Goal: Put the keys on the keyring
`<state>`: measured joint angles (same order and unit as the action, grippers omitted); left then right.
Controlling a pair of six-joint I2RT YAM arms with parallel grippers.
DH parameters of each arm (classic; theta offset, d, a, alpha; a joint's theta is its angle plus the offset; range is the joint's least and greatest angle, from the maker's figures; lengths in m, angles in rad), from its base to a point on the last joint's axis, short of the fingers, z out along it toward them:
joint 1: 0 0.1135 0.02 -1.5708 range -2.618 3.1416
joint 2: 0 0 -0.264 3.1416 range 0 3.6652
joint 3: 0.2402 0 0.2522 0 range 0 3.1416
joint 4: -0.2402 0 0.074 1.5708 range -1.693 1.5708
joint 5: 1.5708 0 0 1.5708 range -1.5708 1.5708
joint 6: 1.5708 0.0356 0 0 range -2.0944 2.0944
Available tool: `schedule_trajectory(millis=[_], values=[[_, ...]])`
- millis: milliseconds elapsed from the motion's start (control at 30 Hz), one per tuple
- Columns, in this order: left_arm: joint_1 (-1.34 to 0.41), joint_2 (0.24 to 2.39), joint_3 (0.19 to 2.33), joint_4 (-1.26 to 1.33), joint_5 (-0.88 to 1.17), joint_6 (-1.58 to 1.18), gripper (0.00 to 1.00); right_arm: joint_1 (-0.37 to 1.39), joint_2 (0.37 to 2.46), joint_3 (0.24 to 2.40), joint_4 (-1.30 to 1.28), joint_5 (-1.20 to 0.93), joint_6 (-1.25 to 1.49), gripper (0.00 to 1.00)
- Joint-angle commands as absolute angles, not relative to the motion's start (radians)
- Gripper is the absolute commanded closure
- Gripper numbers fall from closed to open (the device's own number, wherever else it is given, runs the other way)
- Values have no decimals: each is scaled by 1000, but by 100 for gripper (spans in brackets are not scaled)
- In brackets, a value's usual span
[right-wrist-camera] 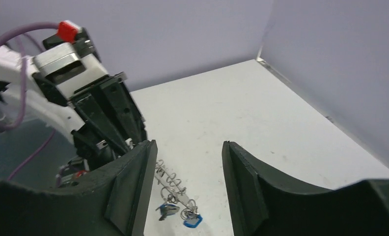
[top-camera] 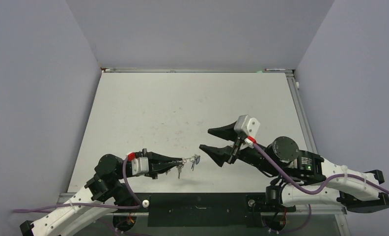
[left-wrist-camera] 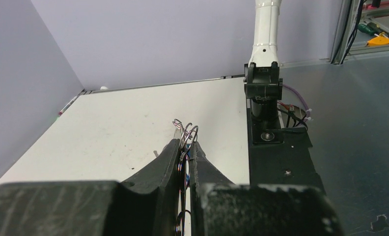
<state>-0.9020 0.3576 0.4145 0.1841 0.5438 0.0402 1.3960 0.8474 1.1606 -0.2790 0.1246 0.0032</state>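
The left gripper [top-camera: 181, 160] is clamped tight on the keyring [top-camera: 189, 159], holding it over the near part of the table [top-camera: 182, 103] with keys [top-camera: 179, 170] dangling beneath. Near its right side, the right gripper [top-camera: 206, 139] faces the ring, fingers spread about halfway and empty. Lilac walls [top-camera: 35, 73] enclose the table.

near the front edge of the table [top-camera: 182, 98], about midway across, we see the keyring [top-camera: 194, 159] caught between the tips of the left fingers [top-camera: 169, 160] and sticking out to their right, with the keys [top-camera: 180, 170] hanging from it. the right fingers [top-camera: 223, 131] lie just right of the keyring, apart from it, one behind the other, their gap facing it.
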Motion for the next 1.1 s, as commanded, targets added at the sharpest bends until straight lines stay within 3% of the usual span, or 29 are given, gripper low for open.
schedule_trajectory(millis=[0, 133, 200, 367, 467, 1067], values=[[-907, 341, 430, 226, 517, 111, 100, 1402, 799, 1076, -202, 406, 26, 48], [-908, 332, 437, 171, 478, 154, 100, 1396, 832, 1022, -264, 794, 155, 43], [-907, 326, 437, 167, 471, 154, 100, 1355, 881, 1032, -361, 870, 244, 42], [-905, 307, 433, 173, 420, 104, 100, 1044, 1018, 1078, -532, 533, 380, 27], [-904, 286, 416, 190, 413, 63, 100, 946, 1053, 1058, -554, 470, 428, 22], [-900, 353, 443, 162, 441, -37, 100, 823, 1258, 842, -472, 431, 679, 40]])
